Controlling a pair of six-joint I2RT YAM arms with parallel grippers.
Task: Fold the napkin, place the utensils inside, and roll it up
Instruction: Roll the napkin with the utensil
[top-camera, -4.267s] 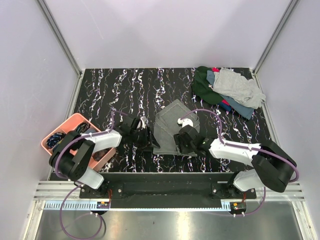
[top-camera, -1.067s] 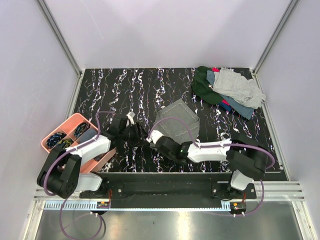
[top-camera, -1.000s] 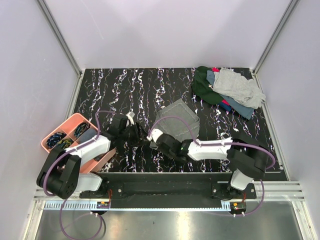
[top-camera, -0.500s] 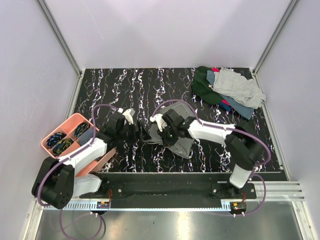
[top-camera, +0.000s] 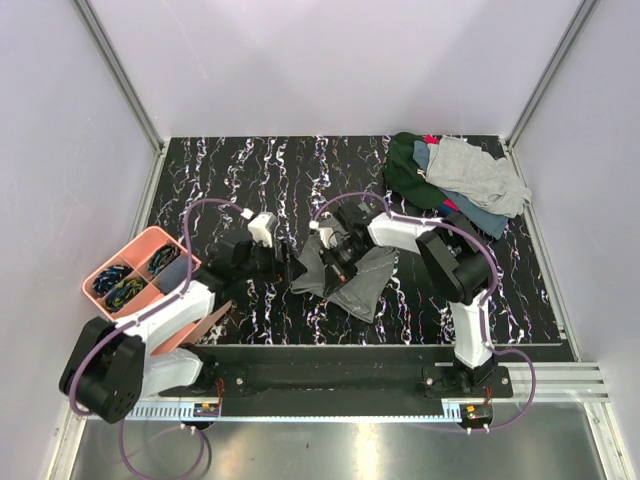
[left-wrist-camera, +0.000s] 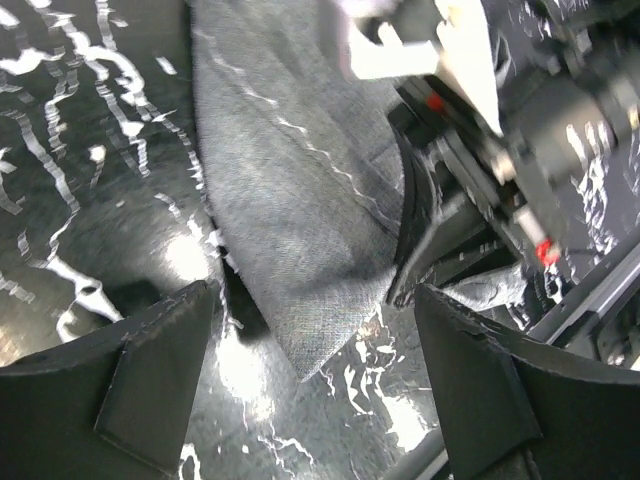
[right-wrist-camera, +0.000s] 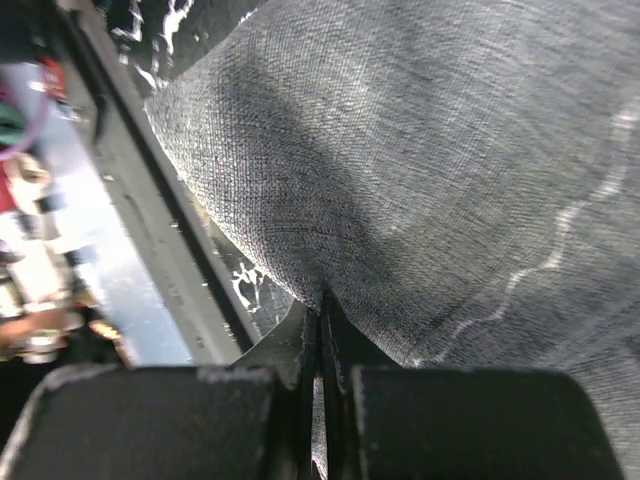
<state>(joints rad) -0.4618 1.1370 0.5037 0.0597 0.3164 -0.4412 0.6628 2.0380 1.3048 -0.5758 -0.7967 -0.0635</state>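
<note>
1. The napkin (top-camera: 358, 285) lies just toward 6 o'clock from the middle of the table (top-camera: 230, 180). It is bunched up, not flat, and one part is lifted.
2. The right gripper (right-wrist-camera: 320, 315) is squeezed tight on a small bit of the napkin. Its own camera shows the cloth pinched between the closed fingers.
3. The left gripper (left-wrist-camera: 310, 300) is spread wide and holds nothing. It sits at 9 o'clock from the right gripper. In its own camera, a napkin corner points down between its two fingers.
4. The pinch holds only a little cloth. I think a quick pull could make the napkin slip out and fall in a heap.
5. The two grippers are very near each other. If the left one moves in carelessly, it may bump the right one or grab only air.
6. The cloth is wrinkled. If it is laid down like this, the fold may turn out crooked and the roll messy.
7. The utensils are not on the napkin. Small things lie in the pink tray (top-camera: 148, 236) at 8 o'clock, but they are too small to tell what they are.
8. No words, labels or brand names can be read anywhere.
</note>
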